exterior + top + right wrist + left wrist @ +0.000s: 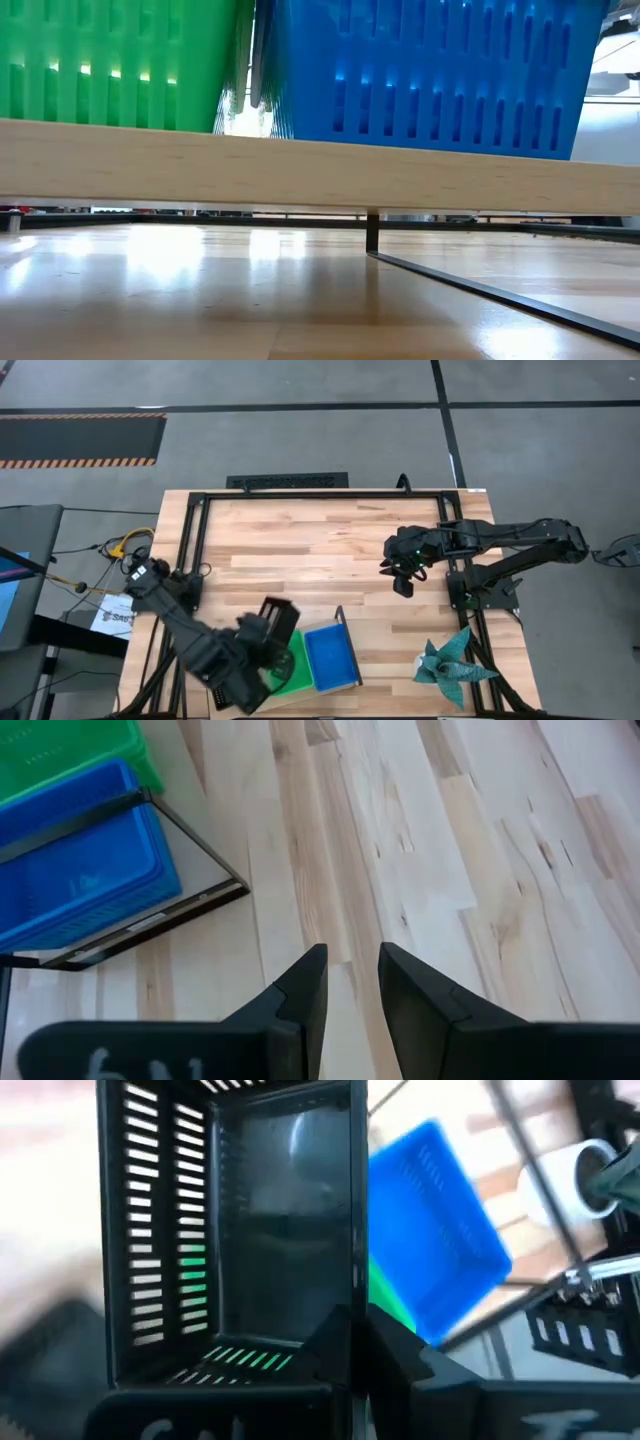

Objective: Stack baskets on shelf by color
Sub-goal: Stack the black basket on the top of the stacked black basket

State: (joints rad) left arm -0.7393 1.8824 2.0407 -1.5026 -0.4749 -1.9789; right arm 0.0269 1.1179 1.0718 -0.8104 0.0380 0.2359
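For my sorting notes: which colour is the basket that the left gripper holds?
Black. The basket in the left gripper shows best in the left wrist view.

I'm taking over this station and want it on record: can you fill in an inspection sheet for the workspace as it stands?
Surface: slatted wooden tabletop, mostly bare.
Job's things: green basket and blue basket side by side on the shelf; black basket held above the green one.
Clutter: teal-leaved plant in a white pot at the table's near right corner.
Claws: left claw shut on the black basket's rim; right claw slightly open, empty, over bare wood.
Cables: yellow and dark cables off the table's left edge.
Surroundings: grey floor, striped hazard mat, papers at left.
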